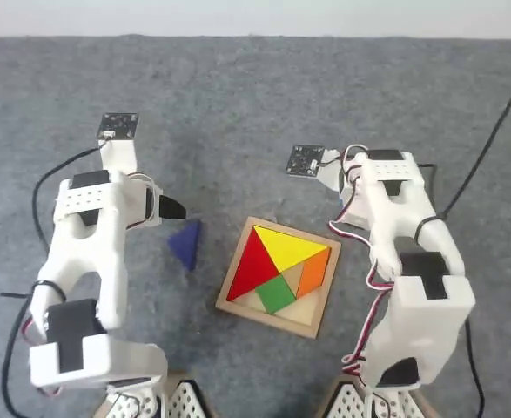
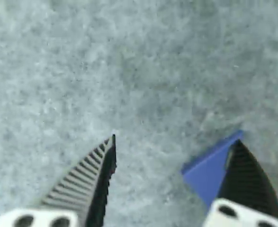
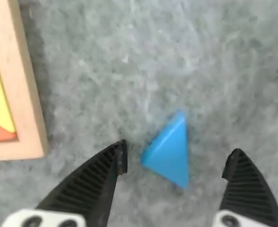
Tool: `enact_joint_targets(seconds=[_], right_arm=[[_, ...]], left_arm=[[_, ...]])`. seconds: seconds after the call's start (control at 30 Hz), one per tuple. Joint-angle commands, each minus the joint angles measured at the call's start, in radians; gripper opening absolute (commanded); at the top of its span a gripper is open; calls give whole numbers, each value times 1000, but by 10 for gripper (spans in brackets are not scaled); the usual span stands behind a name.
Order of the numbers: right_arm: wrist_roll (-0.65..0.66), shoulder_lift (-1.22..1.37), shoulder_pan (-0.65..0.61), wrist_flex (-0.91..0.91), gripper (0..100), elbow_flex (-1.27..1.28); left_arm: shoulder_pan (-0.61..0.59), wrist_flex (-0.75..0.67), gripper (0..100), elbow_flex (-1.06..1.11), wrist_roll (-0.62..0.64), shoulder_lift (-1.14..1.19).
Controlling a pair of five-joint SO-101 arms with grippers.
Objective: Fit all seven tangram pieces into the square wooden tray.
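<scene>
Surface: grey felt-like bench (image 1: 238, 104), with a pale strip of wall along its far edge.
Tray: the square wooden tray (image 1: 305, 312) lies slightly askew between the two arms, toward the bench's near edge.
Seated pieces: a red triangle (image 1: 248, 266), a yellow triangle (image 1: 288, 246), an orange parallelogram (image 1: 314, 270) and a green square (image 1: 275, 294) lie inside, edge to edge. Bare wood shows along the tray's near side.
Dark blue triangle (image 1: 186, 244): on the bench just off the tray's left rim, not touching it.
Light blue triangle (image 3: 169, 151): on the bench near the tray's rim, apart from it.
Left gripper (image 2: 175, 139): jaws spread wide and holding nothing. One finger overlaps the dark blue triangle's edge; whether it touches I cannot tell.
Right gripper (image 3: 179, 146): jaws spread, straddling the light blue triangle with a gap on each side.
Progress: by my judgement a little past halfway, with four pieces in and two triangles outside. I cannot find the seventh piece.
Remaining: both triangles need lifting and fitting into the bare wood.
</scene>
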Motion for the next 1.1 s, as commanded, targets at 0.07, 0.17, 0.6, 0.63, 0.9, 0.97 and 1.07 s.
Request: enact_joint_targets(seconds=[0.07,0.17,0.6,0.63,0.9,0.97,1.07], right_arm=[[77,1,-2,-19,214,-54],[94,-2,-2,-18,175,-52],[-101,1,-1,249,131,-236],[-121,1,-1,271,125,-249],[-305,-16,-53,403,122,-275],[-364,-35,-81,450,122,-285],[-503,-74,-124,521,122,-304]], left_arm=[[-6,-15,355,-15,5,-18],[-6,-15,355,-15,5,-18],[-6,-14,355,-12,6,-18],[-6,-14,355,-12,6,-18],[-6,-14,355,-13,8,-18],[-8,-14,355,-13,8,-18],[-8,-14,355,-12,8,-18]])
